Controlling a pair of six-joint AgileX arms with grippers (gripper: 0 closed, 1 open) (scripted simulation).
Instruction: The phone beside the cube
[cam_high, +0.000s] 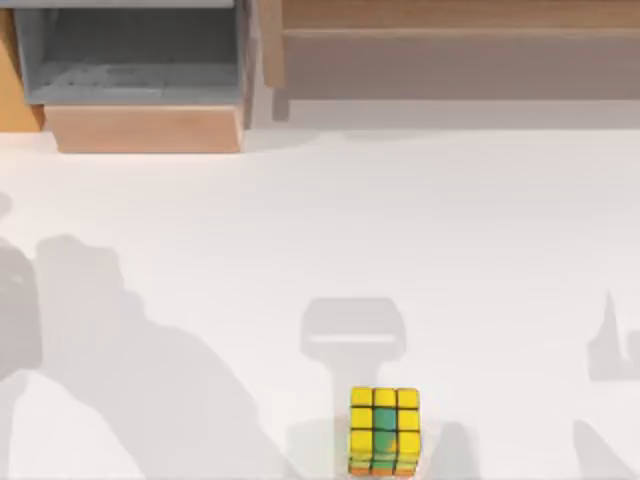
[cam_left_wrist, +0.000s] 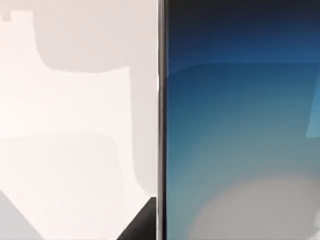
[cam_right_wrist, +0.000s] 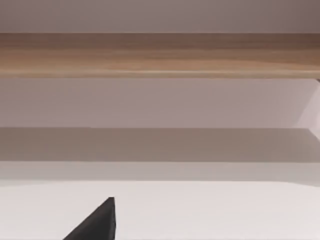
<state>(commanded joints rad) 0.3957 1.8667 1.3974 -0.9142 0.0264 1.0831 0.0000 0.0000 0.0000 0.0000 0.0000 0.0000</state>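
Observation:
The cube (cam_high: 384, 430) sits on the white table near the front edge, just right of the middle, with yellow squares and a green strip on top. The phone (cam_left_wrist: 240, 130) stands very close to the left wrist camera, its blue-to-white screen facing it and its pale rim running straight down the picture. My left gripper (cam_left_wrist: 150, 225) is shut on the phone, with a dark finger (cam_left_wrist: 142, 222) against the rim. A dark tip of my right gripper (cam_right_wrist: 97, 222) hangs over bare table, facing the back shelf.
A wooden cabinet with an open grey drawer (cam_high: 140, 60) stands at the back left. A long wooden shelf (cam_high: 450, 40) runs along the back right and also appears in the right wrist view (cam_right_wrist: 160, 55). Arm shadows fall on the table (cam_high: 300, 220) at the left and front.

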